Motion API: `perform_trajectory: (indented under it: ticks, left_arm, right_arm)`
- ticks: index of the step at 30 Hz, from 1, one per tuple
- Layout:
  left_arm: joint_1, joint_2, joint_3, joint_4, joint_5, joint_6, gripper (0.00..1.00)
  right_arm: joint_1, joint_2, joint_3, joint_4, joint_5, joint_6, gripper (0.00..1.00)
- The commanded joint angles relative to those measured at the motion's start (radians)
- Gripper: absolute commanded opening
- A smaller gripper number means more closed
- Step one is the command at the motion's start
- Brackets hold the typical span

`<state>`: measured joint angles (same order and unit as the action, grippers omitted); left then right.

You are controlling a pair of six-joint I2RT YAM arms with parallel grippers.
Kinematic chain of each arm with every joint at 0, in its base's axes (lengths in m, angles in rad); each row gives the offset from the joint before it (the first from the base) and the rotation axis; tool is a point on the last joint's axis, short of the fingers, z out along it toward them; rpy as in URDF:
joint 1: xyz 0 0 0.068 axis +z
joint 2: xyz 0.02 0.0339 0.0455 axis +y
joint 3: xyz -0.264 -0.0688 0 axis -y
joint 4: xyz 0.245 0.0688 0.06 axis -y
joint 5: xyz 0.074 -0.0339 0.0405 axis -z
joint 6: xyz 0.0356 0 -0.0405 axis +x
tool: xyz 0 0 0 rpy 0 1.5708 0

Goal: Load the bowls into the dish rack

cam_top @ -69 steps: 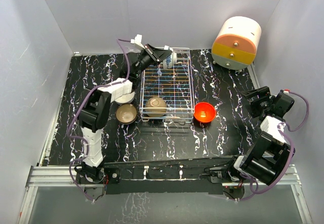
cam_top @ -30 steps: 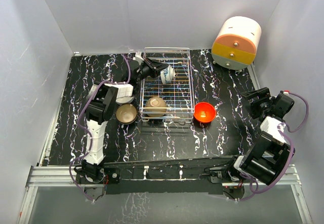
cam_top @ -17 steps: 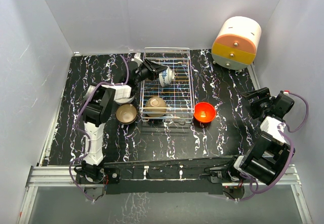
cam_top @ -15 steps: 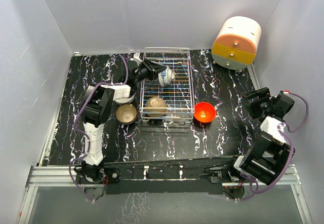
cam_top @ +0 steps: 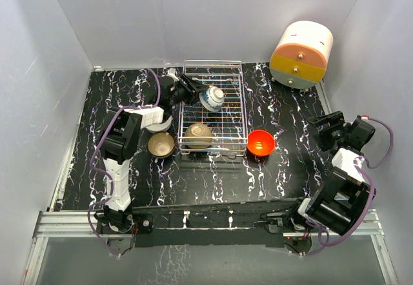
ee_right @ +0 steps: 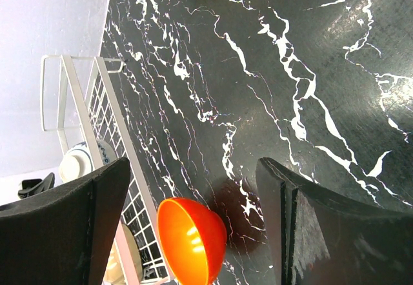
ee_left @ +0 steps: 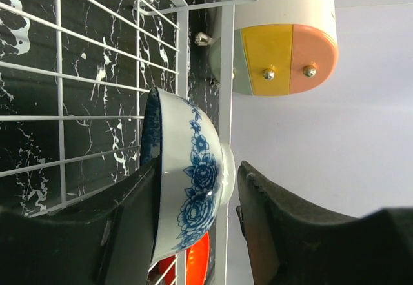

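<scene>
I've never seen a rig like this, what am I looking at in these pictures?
A two-armed robot is bolted to a black marbled table. The wide picture looks down from above; the other two come from a camera on each wrist. The left gripper has fingers either side of a white bowl with blue flowers, within the wire dish rack; a gap beside one finger suggests it is not clamped. A tan bowl sits in the rack. Another tan bowl and red bowl lie on the table beside it. The right gripper is open and empty.
</scene>
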<state>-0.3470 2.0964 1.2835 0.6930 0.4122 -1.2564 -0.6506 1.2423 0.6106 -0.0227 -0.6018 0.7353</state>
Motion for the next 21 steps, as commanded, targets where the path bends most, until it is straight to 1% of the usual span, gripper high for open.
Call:
perform_trajectory:
  ticks: [1, 5, 12, 17, 21]
  left_arm:
    - [0.008, -0.043, 0.028, -0.187, -0.044, 0.058, 0.49]
    - [0.008, -0.062, 0.057, -0.287, -0.082, 0.114, 0.54]
    - [0.007, -0.068, 0.141, -0.473, -0.138, 0.222, 0.55]
    - [0.008, -0.052, 0.186, -0.545, -0.152, 0.267, 0.57]
    - [0.008, -0.031, 0.219, -0.598, -0.163, 0.302, 0.62]
  right_arm:
    - [-0.011, -0.018, -0.001, 0.057, -0.005, -0.007, 0.81]
    - [-0.011, -0.019, -0.003, 0.058, -0.006, -0.008, 0.81]
    - [-0.011, -0.025, -0.006, 0.059, -0.010, -0.002, 0.81]
    - [-0.011, -0.029, -0.011, 0.060, -0.010, 0.000, 0.81]
    - [-0.011, -0.030, -0.011, 0.060, -0.013, 0.001, 0.81]
